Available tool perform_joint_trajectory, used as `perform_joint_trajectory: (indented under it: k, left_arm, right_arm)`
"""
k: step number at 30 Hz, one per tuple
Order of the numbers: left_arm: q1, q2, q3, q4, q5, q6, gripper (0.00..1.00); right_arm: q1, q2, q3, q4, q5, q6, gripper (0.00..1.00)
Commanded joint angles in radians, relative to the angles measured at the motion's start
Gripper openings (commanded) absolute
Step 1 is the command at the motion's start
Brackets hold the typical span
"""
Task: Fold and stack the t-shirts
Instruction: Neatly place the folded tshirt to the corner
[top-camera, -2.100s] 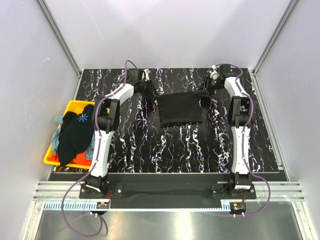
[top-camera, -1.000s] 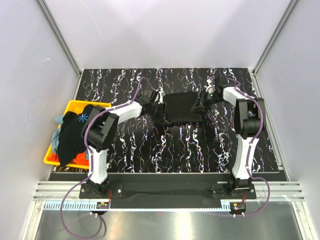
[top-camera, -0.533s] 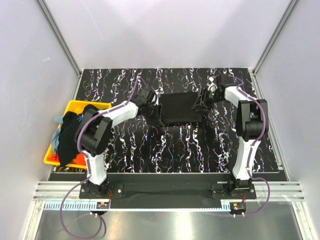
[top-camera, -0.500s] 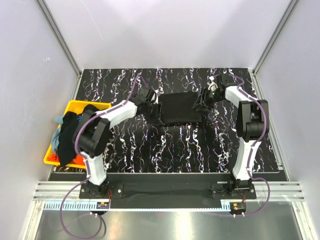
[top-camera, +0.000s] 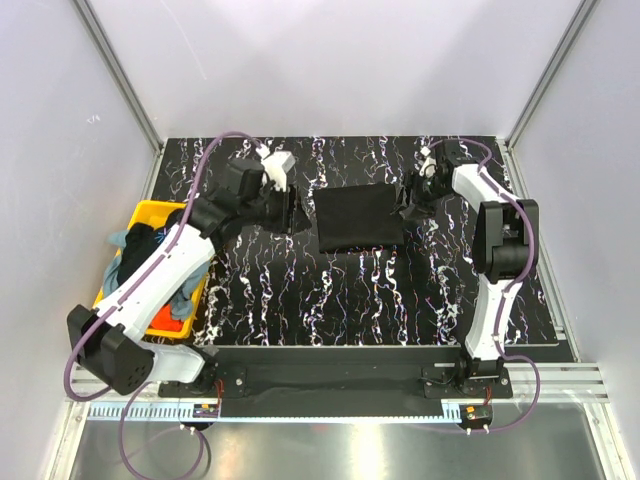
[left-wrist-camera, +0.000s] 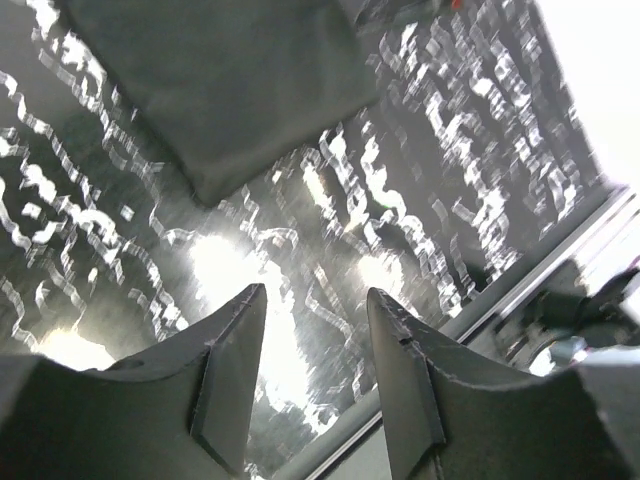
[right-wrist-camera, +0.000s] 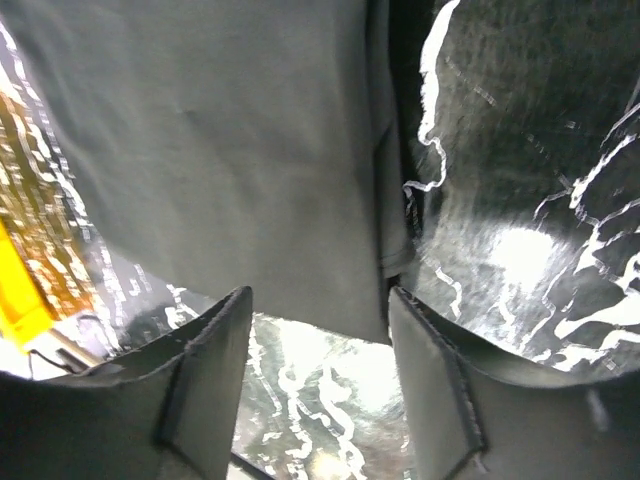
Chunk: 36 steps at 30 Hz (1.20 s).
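One plain black t-shirt (top-camera: 357, 217) lies folded into a flat rectangle on the far middle of the bench (top-camera: 350, 290), its long sides running left to right and its edges a little skewed to the bench's own. The left end effector (top-camera: 287, 208) hangs just off the shirt's left edge, apart from the cloth, with a strip of marbled bench showing between them. In the left wrist view its fingers (left-wrist-camera: 232, 380) stand wide apart with nothing between them but bare bench (left-wrist-camera: 450, 150), and the folded shirt (left-wrist-camera: 220, 80) lies ahead of them, a corner of it pointing back toward the gap. The right end effector (top-camera: 411, 199) sits at the shirt's right edge. In the right wrist view its fingers (right-wrist-camera: 208, 390) are likewise spread wide and grip nothing; the shirt (right-wrist-camera: 230, 140) fills the ground ahead, and its near border, with a folded layer showing along one side, reaches down between the fingertips. Whether the tips touch the cloth cannot be told. Well to the left, a heap of t-shirts (top-camera: 137, 258), black, grey-blue and orange-red, fills the yellow bin (top-camera: 148, 209) at the bench's left edge, with the left arm reaching across it.
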Motion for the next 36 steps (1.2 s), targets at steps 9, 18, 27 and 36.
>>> perform_joint_trajectory:
  k: [9, 18, 27, 36]
  left_arm:
    - [0.002, 0.017, -0.106, -0.042, -0.063, 0.084, 0.5]
    - [0.003, 0.028, -0.101, -0.039, -0.043, 0.076, 0.49]
    - [0.002, 0.043, -0.104, -0.037, -0.023, 0.07, 0.49]
    - [0.003, 0.065, -0.112, -0.037, -0.014, 0.061, 0.48]
  right_arm:
    - [-0.002, 0.189, 0.203, -0.05, -0.055, -0.157, 0.66]
    - [-0.002, 0.242, 0.238, -0.044, -0.116, -0.161, 0.5]
    - [-0.002, 0.277, 0.264, -0.032, -0.156, -0.172, 0.15]
    - [-0.053, 0.283, 0.309, -0.075, -0.101, -0.197, 0.0]
